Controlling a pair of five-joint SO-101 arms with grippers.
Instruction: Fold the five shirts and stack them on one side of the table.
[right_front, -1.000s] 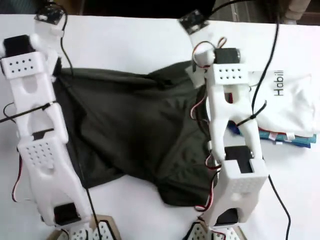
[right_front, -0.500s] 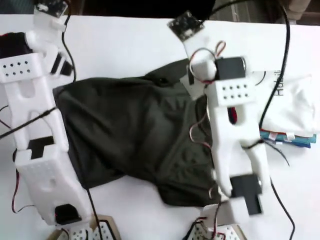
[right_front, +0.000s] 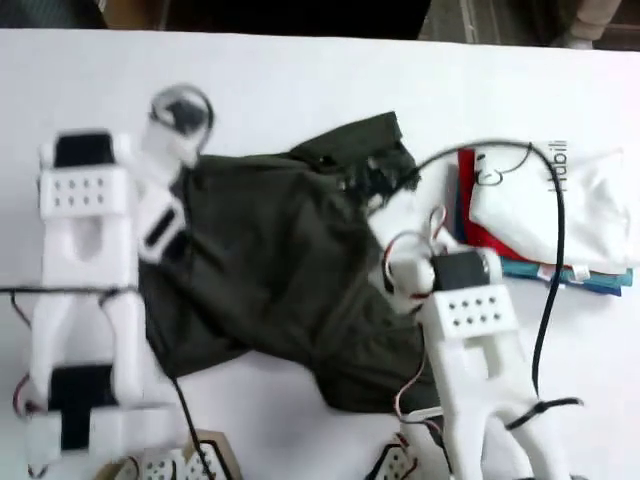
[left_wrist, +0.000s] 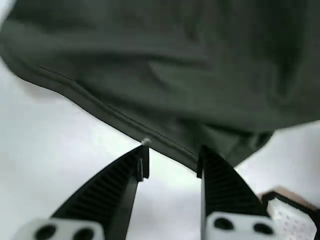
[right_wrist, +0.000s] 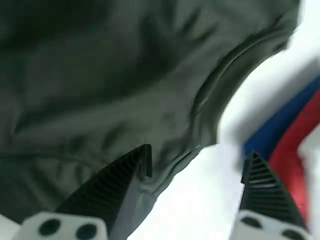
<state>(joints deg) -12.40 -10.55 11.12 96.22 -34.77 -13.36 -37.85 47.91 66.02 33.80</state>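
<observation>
Dark green shirt (right_front: 270, 250) lying crumpled mid-table (right_front: 300, 70), unfolded. Stack of folded shirts (right_front: 570, 215) sitting at the right side, just beside it, not touching. Left gripper (left_wrist: 171, 161) hovering at the shirt's left hem, jaws parted, gripping nothing. Right gripper (right_wrist: 199, 162) hanging wide open over the shirt's right edge, near the stack.

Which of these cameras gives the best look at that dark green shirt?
The high view: the dark shirt lies there nearly whole, crumpled on the table. The left wrist view catches its hem near the jaws; the right wrist view, a wrinkled edge beside the stacked shirts.
</observation>
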